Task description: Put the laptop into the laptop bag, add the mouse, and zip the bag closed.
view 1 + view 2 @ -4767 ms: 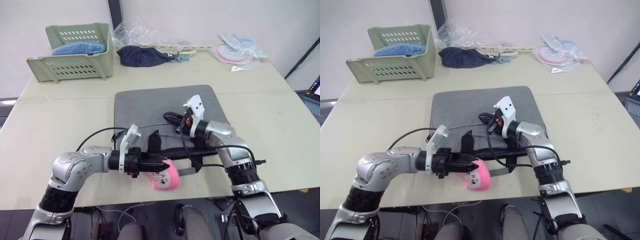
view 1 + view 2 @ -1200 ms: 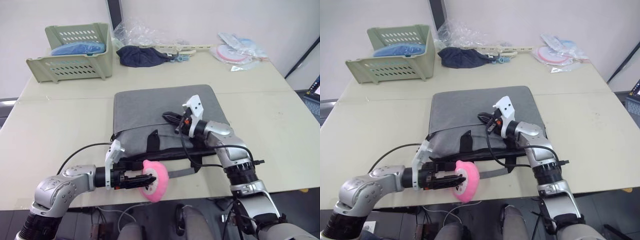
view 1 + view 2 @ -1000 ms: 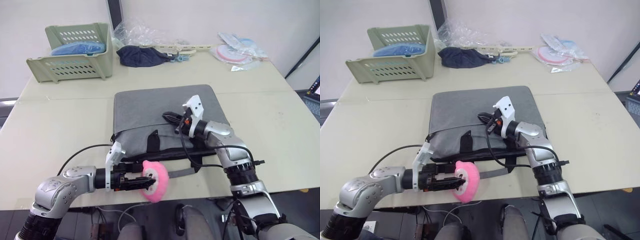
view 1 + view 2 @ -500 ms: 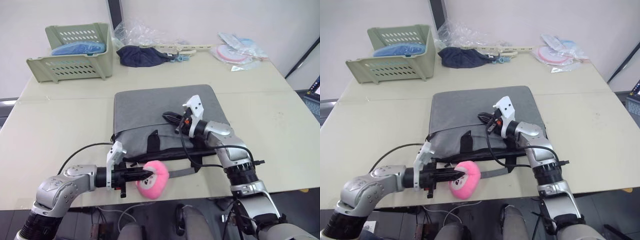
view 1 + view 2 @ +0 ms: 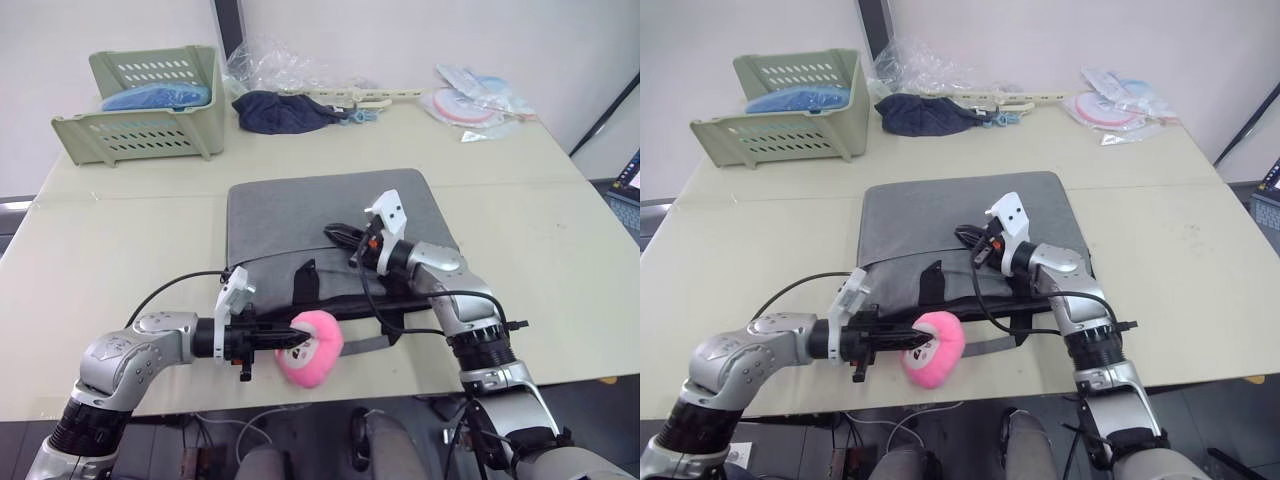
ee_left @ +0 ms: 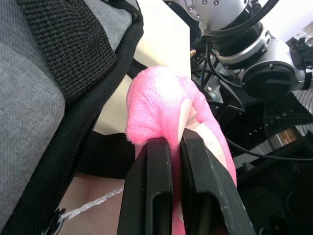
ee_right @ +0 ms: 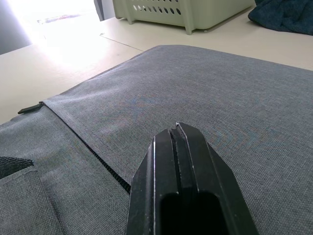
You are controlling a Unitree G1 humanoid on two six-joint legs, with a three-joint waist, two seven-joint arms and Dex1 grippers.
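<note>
Laptop bag (image 5: 940,225): matt grey woven cloth, coarse black webbing straps. Pink plush (image 6: 161,103): soft, fuzzy pile. Basket (image 5: 150,110): slotted pale-green plastic. Table (image 5: 560,250): smooth matt beige top.

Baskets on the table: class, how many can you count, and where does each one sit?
1. A pale green slotted basket stands at the far left corner of the table, holding something blue. Nothing suggests another, though the plastic wrapping beside it could hide small items.

The bench (image 5: 560,230) was evenly and brightly lit from above, with only soft, short shadows cast. In the right wrist view a far corner was washed out by glare. Near fingers (image 6: 151,196) were slightly blurred.
</note>
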